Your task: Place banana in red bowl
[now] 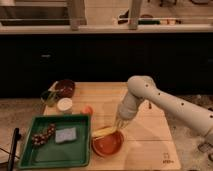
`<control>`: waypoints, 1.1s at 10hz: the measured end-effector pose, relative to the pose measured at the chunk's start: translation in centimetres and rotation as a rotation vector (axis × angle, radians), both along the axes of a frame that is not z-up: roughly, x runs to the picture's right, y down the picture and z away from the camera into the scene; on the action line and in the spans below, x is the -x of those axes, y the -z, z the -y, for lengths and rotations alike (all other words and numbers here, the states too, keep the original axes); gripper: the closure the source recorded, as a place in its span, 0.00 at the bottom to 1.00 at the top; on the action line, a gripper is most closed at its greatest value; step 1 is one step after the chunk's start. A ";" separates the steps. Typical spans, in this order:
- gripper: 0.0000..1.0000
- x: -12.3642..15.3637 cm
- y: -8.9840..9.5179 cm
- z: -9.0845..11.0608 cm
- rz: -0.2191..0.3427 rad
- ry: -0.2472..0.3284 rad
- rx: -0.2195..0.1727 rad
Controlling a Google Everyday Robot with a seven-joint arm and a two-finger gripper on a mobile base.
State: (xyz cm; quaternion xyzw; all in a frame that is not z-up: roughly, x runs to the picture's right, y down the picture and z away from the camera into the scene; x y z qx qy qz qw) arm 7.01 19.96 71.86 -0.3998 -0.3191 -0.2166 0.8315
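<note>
Gripper: the gripper [120, 126] hangs from the white arm [165, 102] at the upper right rim of the red bowl [108, 144], pointing down and slightly left.

Fingers: I cannot tell how far apart they stand, nor whether they have hold of anything; their tips merge with the banana's right end.

Banana: the banana [105, 132] lies across the bowl's upper left rim, partly over the bowl and partly over the desk [145, 145].

Long axis: it runs from lower left to upper right, nearly level, the right end meeting the gripper.

Key relation: the banana sits to the left of and just below the fingers, touching or nearly touching them; the bowl's hollow lies directly below and slightly right of the fruit.

Step in hand: judged as the final setting-down, with the banana not yet settled inside.

Next move calls for: a small shift toward the bowl's centre, so the banana drops inside instead of tipping off the rim.

Nearby: a green tray [35, 155] just left of the bowl; a small orange fruit [88, 110] above.
</note>
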 end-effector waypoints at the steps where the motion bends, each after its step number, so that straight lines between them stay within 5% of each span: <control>1: 0.98 0.0 0.1 -0.4 0.007 0.008 0.007; 11: 0.98 -0.5 0.6 -2.1 0.069 0.026 0.032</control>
